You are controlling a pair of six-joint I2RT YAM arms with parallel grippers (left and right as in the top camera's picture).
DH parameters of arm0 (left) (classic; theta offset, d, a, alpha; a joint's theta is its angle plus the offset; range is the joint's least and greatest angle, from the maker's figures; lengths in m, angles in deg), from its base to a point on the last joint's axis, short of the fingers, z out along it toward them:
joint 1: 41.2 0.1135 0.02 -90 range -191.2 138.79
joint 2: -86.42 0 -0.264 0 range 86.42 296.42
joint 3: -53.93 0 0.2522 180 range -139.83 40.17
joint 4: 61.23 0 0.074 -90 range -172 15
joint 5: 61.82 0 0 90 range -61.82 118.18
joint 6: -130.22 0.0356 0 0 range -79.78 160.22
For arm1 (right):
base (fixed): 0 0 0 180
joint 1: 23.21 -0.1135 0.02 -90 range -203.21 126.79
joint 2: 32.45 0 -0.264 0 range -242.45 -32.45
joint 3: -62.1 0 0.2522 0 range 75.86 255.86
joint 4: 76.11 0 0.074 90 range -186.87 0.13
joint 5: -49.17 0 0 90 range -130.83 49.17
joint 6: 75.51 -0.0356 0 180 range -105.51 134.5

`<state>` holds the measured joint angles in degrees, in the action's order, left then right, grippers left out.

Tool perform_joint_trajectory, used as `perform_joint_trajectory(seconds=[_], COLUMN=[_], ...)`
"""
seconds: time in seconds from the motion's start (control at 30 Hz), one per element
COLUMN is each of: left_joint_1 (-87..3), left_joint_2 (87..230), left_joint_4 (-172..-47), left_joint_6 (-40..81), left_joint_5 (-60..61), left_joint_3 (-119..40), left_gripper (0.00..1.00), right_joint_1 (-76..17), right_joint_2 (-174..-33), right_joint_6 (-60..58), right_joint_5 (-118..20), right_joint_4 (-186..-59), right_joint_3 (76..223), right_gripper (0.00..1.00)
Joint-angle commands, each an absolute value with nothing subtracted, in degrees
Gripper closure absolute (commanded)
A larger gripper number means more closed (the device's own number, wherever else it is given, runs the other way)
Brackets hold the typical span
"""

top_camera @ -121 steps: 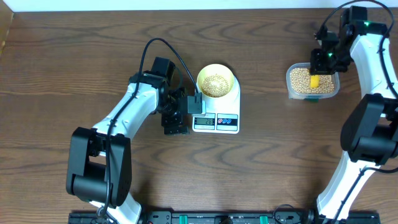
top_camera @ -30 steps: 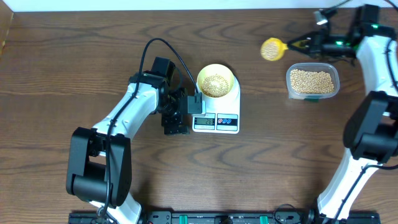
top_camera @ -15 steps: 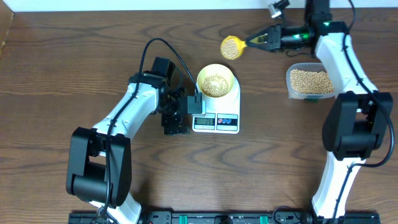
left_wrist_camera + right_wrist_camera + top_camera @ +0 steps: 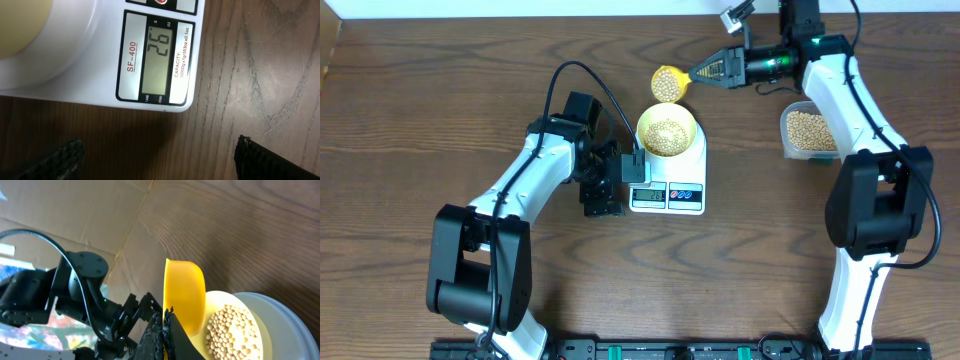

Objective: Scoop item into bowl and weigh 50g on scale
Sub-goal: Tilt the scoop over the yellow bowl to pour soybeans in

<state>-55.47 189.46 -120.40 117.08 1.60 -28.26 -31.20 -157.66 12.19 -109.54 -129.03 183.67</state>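
Scoop (image 4: 668, 83) at the far rim of the bowl (image 4: 692, 122); display (image 4: 161, 65) reads 26.
Right gripper (image 4: 715, 70) clenched on the scoop handle. Left gripper (image 4: 162, 160) spread and empty beside the scale (image 4: 692, 172). Beans (image 4: 667, 133) are too many to count, in bowl and tub (image 4: 786, 140). I judge them hard, light and quick to roll, so carry by scoop and tip slowly. One bowl, one scale, one scoop, one tub.
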Motion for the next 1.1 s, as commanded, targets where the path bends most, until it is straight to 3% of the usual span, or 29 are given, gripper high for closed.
perform_joint_trajectory(seconds=[0.0,0.57,1.07], left_joint_1=[-55.4,-55.4,-55.4], left_joint_2=[188.2,188.2,188.2], left_joint_4=[-120.7,-120.7,-120.7], left_joint_6=[117.0,117.0,117.1], left_joint_5=[1.9,1.9,1.9], left_joint_3=[-27.6,-27.6,-27.6], left_gripper=[0.02,0.02,0.02], right_joint_1=[-31.9,-31.9,-35.0], right_joint_2=[-157.9,-155.8,-155.8], right_joint_6=[15.0,21.8,35.4], right_joint_5=[-109.7,-107.7,-91.2], right_joint_4=[-128.9,-129.5,-136.0], right_joint_3=[183.8,183.8,183.8], right_gripper=[0.99,0.99,0.99])
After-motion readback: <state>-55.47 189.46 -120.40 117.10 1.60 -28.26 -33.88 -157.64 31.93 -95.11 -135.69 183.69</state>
